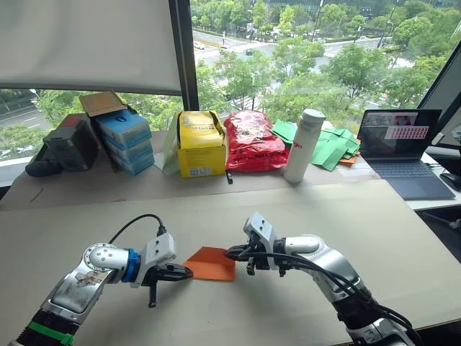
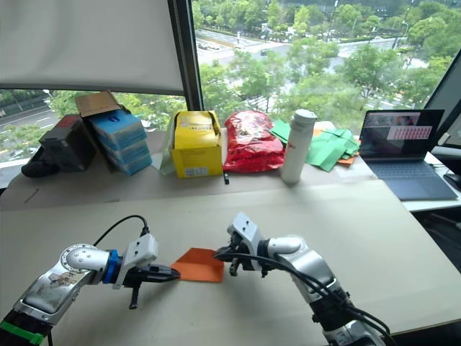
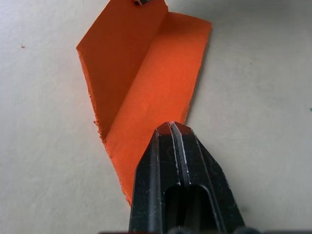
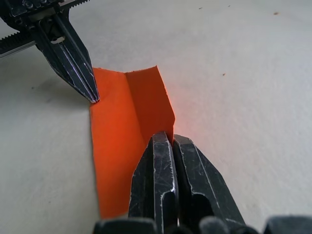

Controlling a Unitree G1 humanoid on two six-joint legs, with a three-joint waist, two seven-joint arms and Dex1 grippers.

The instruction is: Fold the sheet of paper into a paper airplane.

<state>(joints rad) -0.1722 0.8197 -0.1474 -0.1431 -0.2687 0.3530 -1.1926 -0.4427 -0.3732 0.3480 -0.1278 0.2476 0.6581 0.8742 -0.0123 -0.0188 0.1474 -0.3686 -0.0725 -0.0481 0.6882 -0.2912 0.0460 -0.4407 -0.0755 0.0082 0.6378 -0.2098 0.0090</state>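
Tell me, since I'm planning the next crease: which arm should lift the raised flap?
Right, probably. The right gripper is shut at the raised flap's edge of the sheet of paper; the left gripper is shut, pressing the flat layer.

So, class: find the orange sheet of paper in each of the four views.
Left eye: sheet of paper low centre, between both end effectors.
Right eye: low centre.
Left wrist: fills the middle.
Right wrist: centre-left.
Shared landmark: left end effector at the sheet's edge.

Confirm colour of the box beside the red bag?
Yellow box, clearest in the left eye view.
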